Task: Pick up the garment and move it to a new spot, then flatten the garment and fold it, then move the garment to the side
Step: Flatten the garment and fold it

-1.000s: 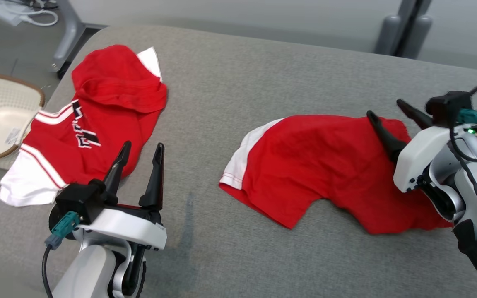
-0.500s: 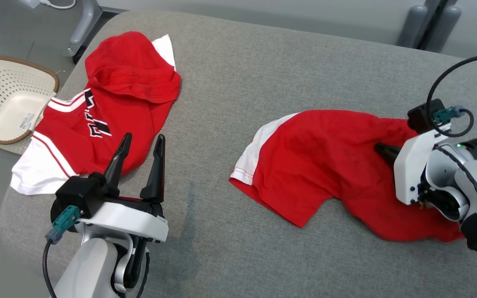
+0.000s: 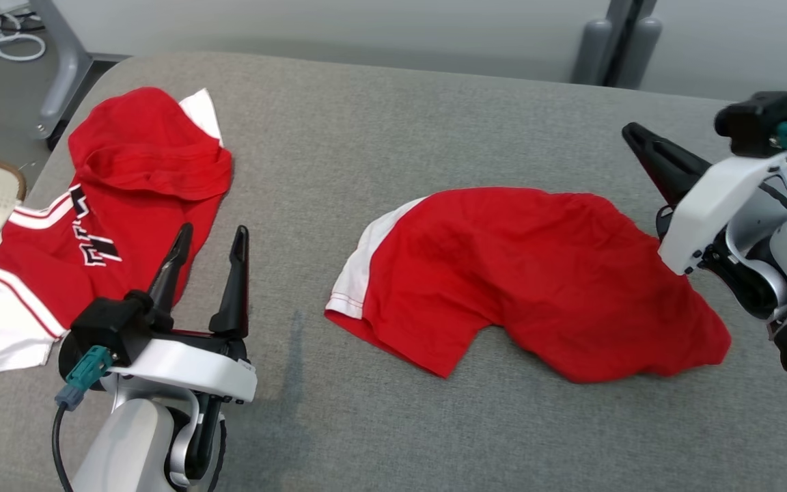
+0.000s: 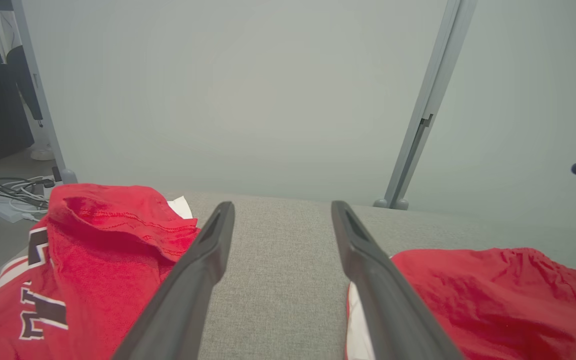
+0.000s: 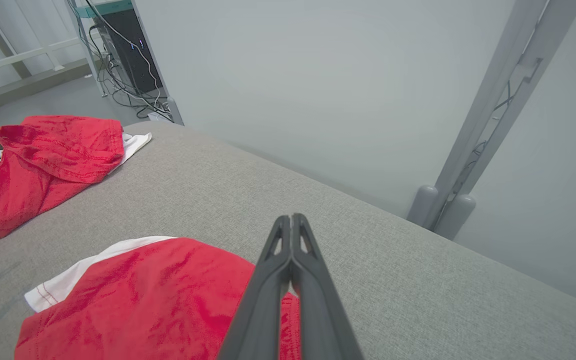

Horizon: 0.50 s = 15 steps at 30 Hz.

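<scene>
Grey surface | garment left-right, white end left | left end effector wide | right end effector closed

The grey fabric-covered desk carries 2 things. A rumpled red garment with a white sleeve lies right of the middle. A red and white jersey with black lettering lies crumpled at the far left, reaching the left edge.

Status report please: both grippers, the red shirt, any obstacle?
Left gripper open, over the grey pad. Right gripper shut, tips bare, beside the red shirt. Shirt crumpled, unfolded. Red jersey far left, apart.
</scene>
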### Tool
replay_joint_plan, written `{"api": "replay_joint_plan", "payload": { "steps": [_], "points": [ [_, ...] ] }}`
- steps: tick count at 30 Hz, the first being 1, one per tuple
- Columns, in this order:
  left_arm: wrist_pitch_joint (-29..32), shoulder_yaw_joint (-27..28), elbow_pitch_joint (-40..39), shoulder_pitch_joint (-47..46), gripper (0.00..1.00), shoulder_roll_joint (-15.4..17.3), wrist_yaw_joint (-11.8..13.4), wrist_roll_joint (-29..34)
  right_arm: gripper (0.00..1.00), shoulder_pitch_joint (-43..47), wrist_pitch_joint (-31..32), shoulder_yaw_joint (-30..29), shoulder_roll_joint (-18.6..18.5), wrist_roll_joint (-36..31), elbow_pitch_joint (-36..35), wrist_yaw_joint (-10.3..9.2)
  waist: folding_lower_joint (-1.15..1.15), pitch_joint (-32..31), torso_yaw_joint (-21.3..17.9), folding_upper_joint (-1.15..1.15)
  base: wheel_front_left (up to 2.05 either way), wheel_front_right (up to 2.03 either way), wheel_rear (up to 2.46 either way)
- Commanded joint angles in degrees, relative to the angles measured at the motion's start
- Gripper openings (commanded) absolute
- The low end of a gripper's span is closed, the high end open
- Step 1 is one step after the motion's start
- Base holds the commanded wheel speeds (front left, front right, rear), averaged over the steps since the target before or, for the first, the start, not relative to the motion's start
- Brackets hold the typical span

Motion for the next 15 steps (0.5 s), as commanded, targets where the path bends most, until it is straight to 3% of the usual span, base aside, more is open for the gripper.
{"api": "replay_joint_plan", "payload": {
  "steps": [1,2,3,4,5,15],
  "points": [
    [-0.16,0.41,-0.13,0.37,1.0,0.56,0.32,0.43,0.0,2.09,-2.32,-1.69,0.03,-0.79,-0.52,0.01,0.0,-0.93,-1.17,0.0,0.0,0.0,0.0],
    [-0.16,0.62,-0.28,0.71,1.0,0.74,0.44,0.41,0.0,2.94,-3.97,-2.96,0.28,-1.41,-0.99,0.01,0.0,-1.16,-1.65,0.0,0.0,0.0,0.0],
    [-0.16,0.77,-0.44,1.01,1.0,0.89,0.6,0.38,0.25,3.99,-5.32,-4.45,0.48,-1.93,-1.2,0.02,0.0,-1.34,-2.11,0.0,0.0,0.0,0.0],
    [-0.16,0.95,-0.57,1.31,1.0,1.1,0.75,0.36,0.89,5.26,-6.81,-5.76,0.75,-2.66,-1.55,0.01,0.0,-1.57,-2.57,0.0,0.0,0.0,0.0],
    [-0.16,1.1,-0.73,1.52,1.0,1.3,0.94,0.31,1.0,6.48,-8.21,-7.5,1.04,-3.46,-1.91,0.01,0.0,-1.74,-2.98,0.0,0.0,0.0,0.0],
    [0.89,2.14,-2.51,3.42,1.0,3.08,2.19,-0.46,1.0,23.42,-16.83,-27.53,7.72,-15.92,-8.74,0.02,0.0,-4.1,-5.69,0.0,0.0,0.0,0.0]
  ]
}}
